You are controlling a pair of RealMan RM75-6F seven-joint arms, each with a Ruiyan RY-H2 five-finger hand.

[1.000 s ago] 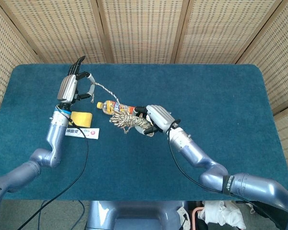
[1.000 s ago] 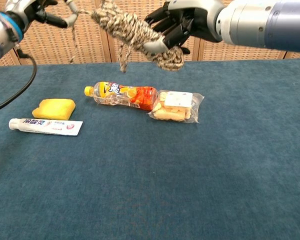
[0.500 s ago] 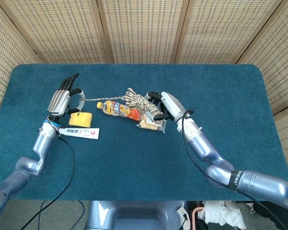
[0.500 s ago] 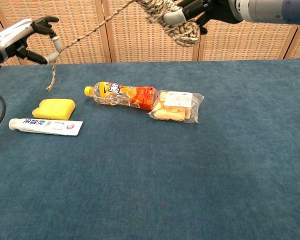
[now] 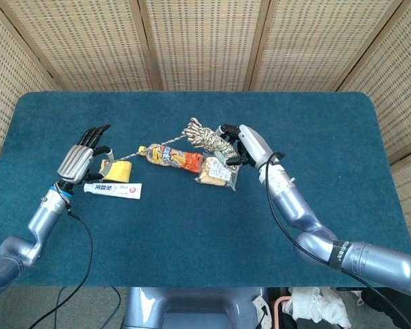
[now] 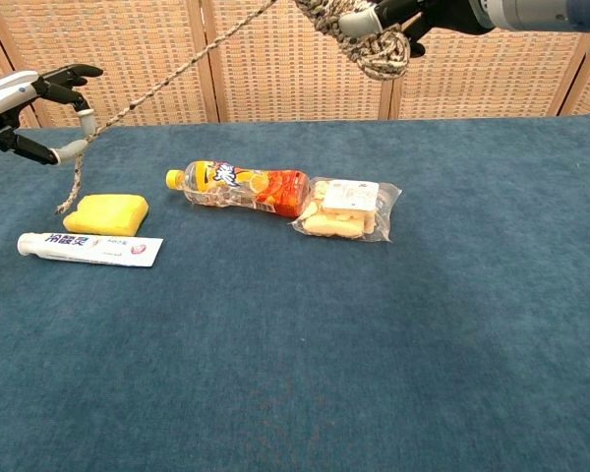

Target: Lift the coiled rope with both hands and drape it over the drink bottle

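Observation:
The coiled rope (image 6: 362, 31) hangs high above the table, gripped by my right hand (image 6: 428, 12) at the top of the chest view. In the head view the coil (image 5: 207, 135) sits just beyond the drink bottle (image 5: 167, 155), with the right hand (image 5: 250, 144) to its right. One strand runs taut, down and left, to my left hand (image 6: 37, 102), which pinches it near the loose end; that end dangles over the yellow sponge (image 6: 106, 213). The orange drink bottle (image 6: 240, 187) lies on its side on the blue table, cap to the left. In the head view the left hand (image 5: 81, 155) hovers left of the sponge.
A clear snack pack (image 6: 346, 208) lies against the bottle's right end. A toothpaste tube (image 6: 88, 249) lies in front of the sponge. A wicker screen (image 5: 205, 41) stands behind the blue table (image 6: 374, 344).
The left hand has moved down and outward to the left, pulling a strand out of the coil. The right hand has carried the coil up and to the right, past the bottle.

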